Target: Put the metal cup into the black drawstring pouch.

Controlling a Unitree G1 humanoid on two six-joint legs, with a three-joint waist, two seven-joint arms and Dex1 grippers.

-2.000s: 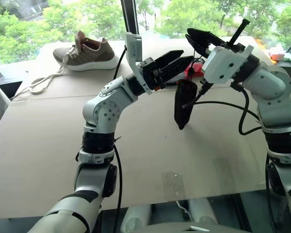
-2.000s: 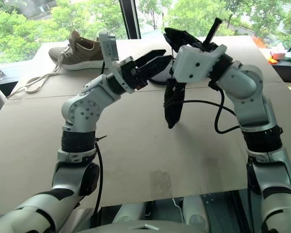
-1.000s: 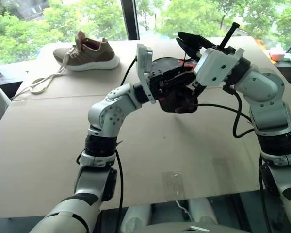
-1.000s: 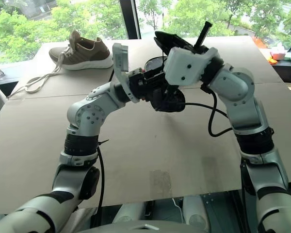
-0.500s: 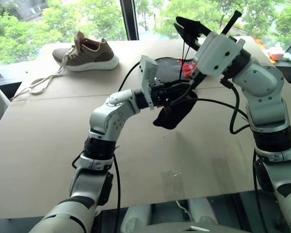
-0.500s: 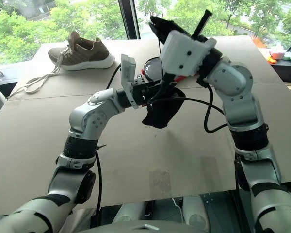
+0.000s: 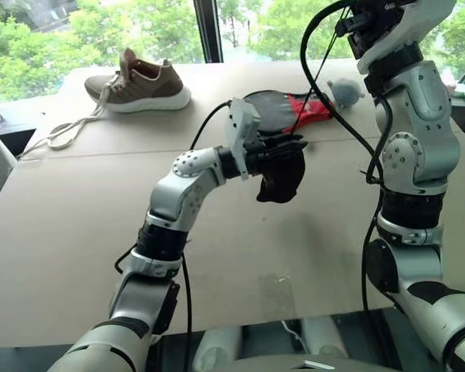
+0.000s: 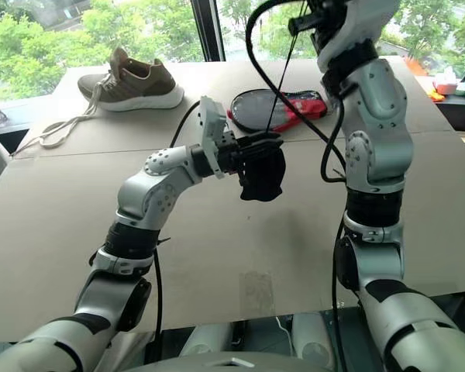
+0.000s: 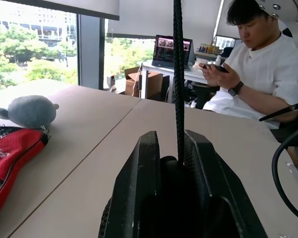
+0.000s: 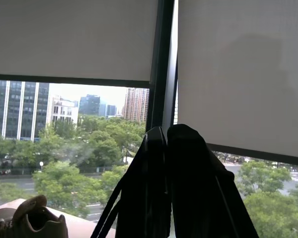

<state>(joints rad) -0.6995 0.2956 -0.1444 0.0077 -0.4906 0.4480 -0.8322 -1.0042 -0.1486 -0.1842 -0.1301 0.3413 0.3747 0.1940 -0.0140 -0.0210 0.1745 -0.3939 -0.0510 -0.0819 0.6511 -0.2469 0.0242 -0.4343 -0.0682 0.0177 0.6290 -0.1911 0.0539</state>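
Reaching level, left gripper (image 8: pixel 265 147) jaws gripping black drawstring pouch (image 8: pixel 262 177), right gripper (image 10: pixel 167 148) raised, clenched on its cord (image 7: pixel 311 81).

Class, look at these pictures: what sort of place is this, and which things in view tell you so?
Probably an upper-floor office or lab: a laptop on a desk, a seated person with a phone, and high-rise buildings beyond big windows.

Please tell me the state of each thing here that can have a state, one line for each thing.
black drawstring pouch: bunched, held above the table, cord pulled taut upward
left gripper: shut on the pouch
right gripper: shut on the cord, raised high
shoe: upright, laces loose
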